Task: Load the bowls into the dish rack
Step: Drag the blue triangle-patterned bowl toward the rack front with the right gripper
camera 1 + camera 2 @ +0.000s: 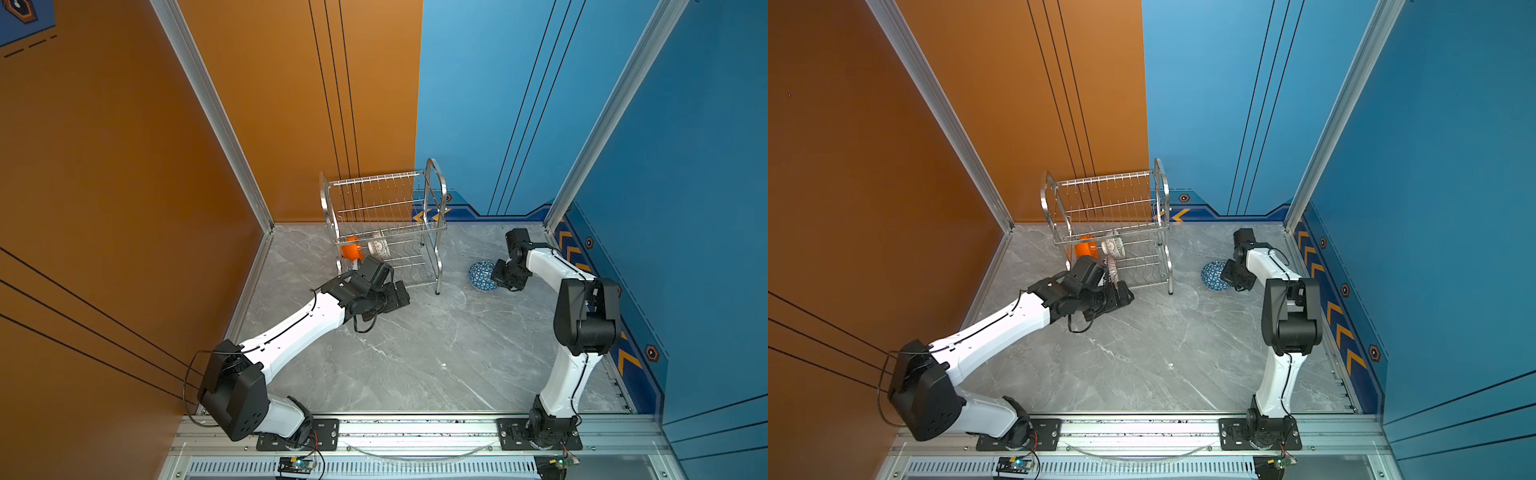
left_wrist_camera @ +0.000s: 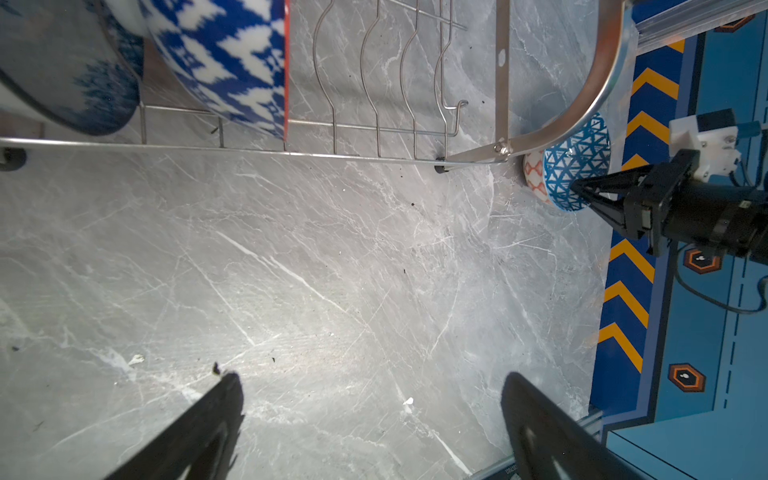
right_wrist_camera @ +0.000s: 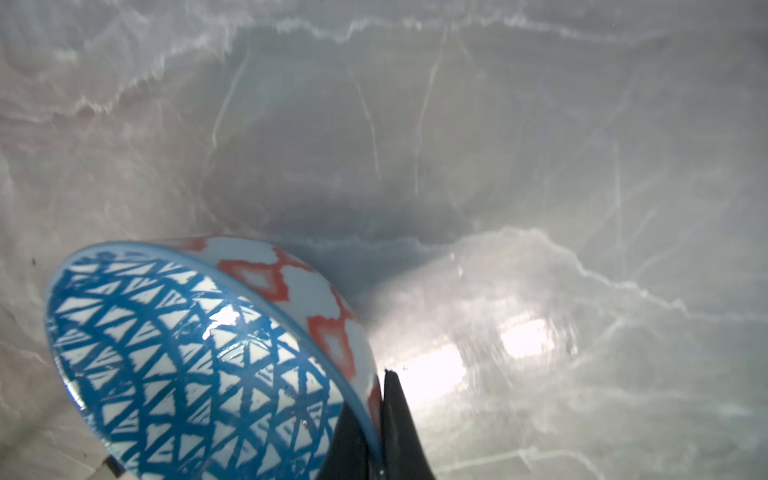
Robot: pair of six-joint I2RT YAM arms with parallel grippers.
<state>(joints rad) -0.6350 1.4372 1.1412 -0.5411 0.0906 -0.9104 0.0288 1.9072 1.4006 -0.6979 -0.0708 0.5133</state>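
- Grey marbled tabletop (image 1: 415,353), orange wall to one side, blue to the other; dish rack (image 1: 374,179) stands at the back, near the middle.
- Right gripper (image 2: 577,188) is pinched on the rim of the blue-triangle bowl (image 3: 187,365), one finger inside, one on the orange-diamond outside; bowl tilted, low beside the rack's right end; whether it is clear of the table, cannot tell.
- Left gripper (image 2: 372,376) spread wide, holding nothing, just in front of the lower shelf.
- Risk, slip: a thin-edge pinch on glazed ware; the bowl may swing or drop on lifting, more so if moved fast.
- Risk, snag: arched side frame (image 2: 598,83) sits between bowl and shelf; a low sideways path would strike it; entry from the front looks safer.
- Risk, crowding: left arm sits at the shelf front; both arms could meet there unless it backs off.
- Risk, knock: free wavy slots lie next to standing bowls; a careless set-down could topple them.
- Count: rack, one; arms, two; bowls outside the rack, one.
- Bowls in the rack, top views: orange bowl (image 1: 351,250), lattice bowl (image 1: 379,248), edge-on bowl (image 1: 1112,268); three.
- Left wrist view shows a blue-zigzag bowl (image 2: 220,58) and a blurred blue bowl (image 2: 62,75) in the rack; cannot tell whether these repeat the three; four bowls sure, a fifth unsettled.
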